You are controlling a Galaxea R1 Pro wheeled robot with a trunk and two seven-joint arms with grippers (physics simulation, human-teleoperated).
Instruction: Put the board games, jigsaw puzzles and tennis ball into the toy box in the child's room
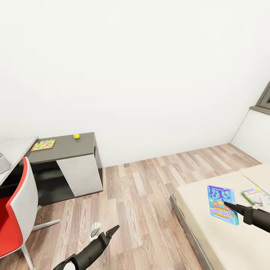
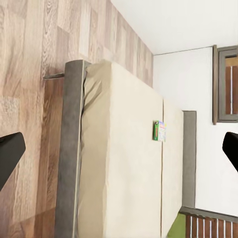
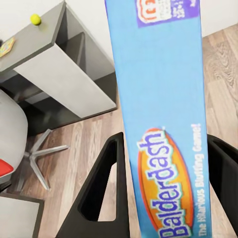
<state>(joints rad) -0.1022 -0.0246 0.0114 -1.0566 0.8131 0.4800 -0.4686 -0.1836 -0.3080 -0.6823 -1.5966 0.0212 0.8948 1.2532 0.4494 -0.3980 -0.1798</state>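
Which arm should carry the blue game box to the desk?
Right. The right gripper has its fingers on both sides of the blue game box, apparently gripping it. The left gripper hangs open over the floor, holding nothing.

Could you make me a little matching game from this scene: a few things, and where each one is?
Things:
1. tennis ball
2. puzzle
3. blue game box
4. chair

Places:
A. between the right gripper's fingers
B. on the floor by the desk
C. flat on the dark desk top, toward the chair
D. near the desk's back edge

Pairs: 1-D, 2-C, 3-A, 4-B
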